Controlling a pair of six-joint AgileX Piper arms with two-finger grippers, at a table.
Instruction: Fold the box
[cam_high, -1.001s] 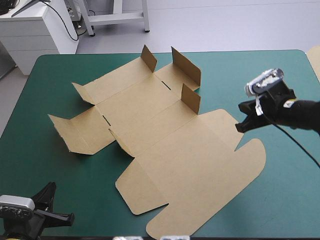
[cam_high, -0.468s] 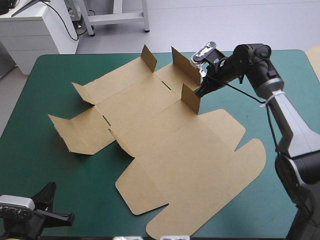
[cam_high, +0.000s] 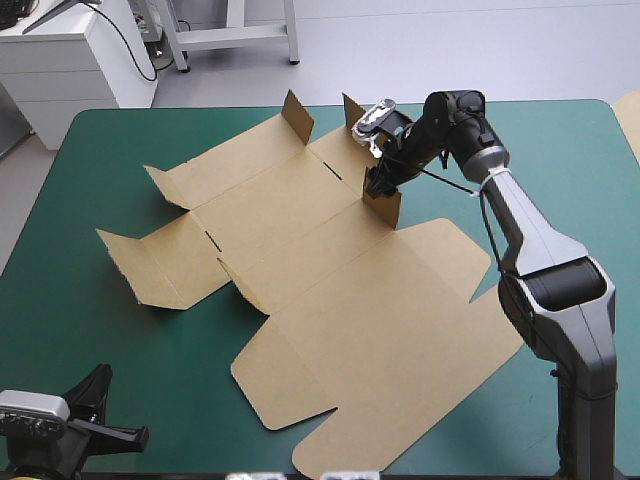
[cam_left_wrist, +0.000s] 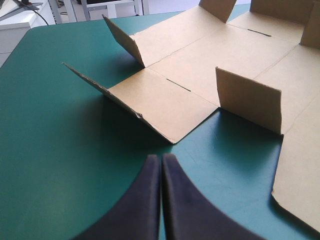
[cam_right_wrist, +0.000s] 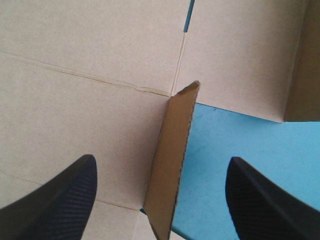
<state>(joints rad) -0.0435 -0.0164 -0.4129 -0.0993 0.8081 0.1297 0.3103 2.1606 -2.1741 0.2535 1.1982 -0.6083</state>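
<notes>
- The box (cam_high: 330, 300) lies opened out on the teal-green cover (cam_high: 100, 150), a cut brown sheet running from the upper centre of the high view down to the lower right.
- Its big lid panel (cam_high: 400, 340) is flat at lower right, rounded tabs toward the near edge.
- Several flaps are raised: two at the far side (cam_high: 297, 117) (cam_high: 372, 133), two tilted ones at mid left (cam_high: 165, 185) (cam_high: 125, 262), and one short upright flap (cam_high: 385, 207) right of centre.
- The R arm reaches in from the right of the high view, wrist bent down over that short flap.
- R gripper (cam_right_wrist: 161, 161): released, black fingers spread wide. From its wrist cam I see the short flap edge-on, standing between the two fingers and touching neither.
- One finger hangs over the brown panel, the other over bare teal-green cover just beside the box.
- A narrow slot (cam_right_wrist: 189, 15) shows in the board ahead of the gripper, past the flap's end.
- L gripper (cam_left_wrist: 161, 160): clenched, fingers meeting in one point and holding nothing. It sits at the lower left corner of the high view, well apart from the box.
- From the L wrist cam, bare cover lies under the tips. Ahead are two tilted flaps (cam_left_wrist: 150, 102) and an upright flap (cam_left_wrist: 247, 97), none touched.
</notes>
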